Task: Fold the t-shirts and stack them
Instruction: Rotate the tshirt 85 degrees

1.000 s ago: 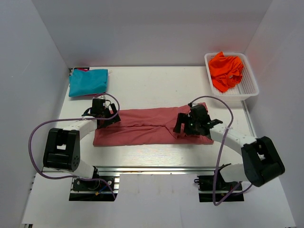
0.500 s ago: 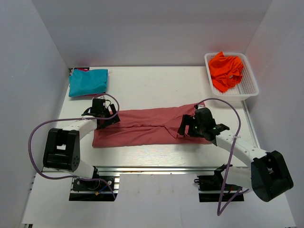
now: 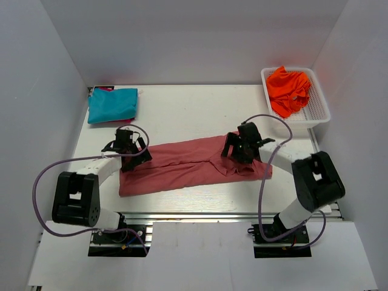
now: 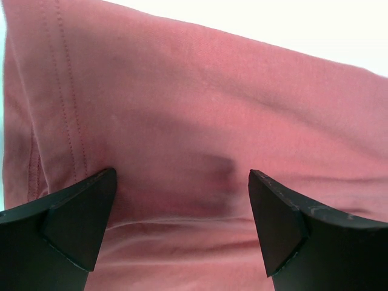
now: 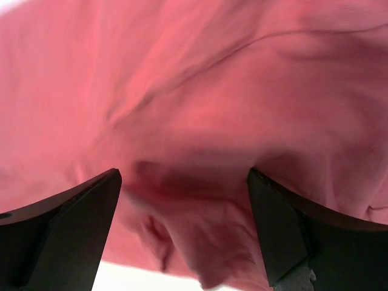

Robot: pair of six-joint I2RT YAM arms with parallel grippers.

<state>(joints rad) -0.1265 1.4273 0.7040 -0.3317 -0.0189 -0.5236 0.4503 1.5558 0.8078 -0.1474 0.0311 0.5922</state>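
Note:
The salmon t-shirt (image 3: 182,168) lies as a long folded band across the middle of the table, slanting up toward the right. My left gripper (image 3: 130,155) is over its left end, and my right gripper (image 3: 240,149) is over its bunched right end. In the left wrist view the gripper (image 4: 182,227) is open with the salmon cloth (image 4: 212,91) spread between and under the fingertips. In the right wrist view the gripper (image 5: 185,227) is open over wrinkled salmon cloth (image 5: 212,73). The teal t-shirt (image 3: 112,104) lies folded at the back left. The orange t-shirt (image 3: 288,88) lies crumpled in the basket.
The white mesh basket (image 3: 321,113) stands at the back right corner. White walls close in the table on the left, back and right. A bit of pink shows behind the teal shirt. Purple cables loop beside both arms.
My right gripper has moved back, and the band now slants more. My left gripper has moved slightly nearer.

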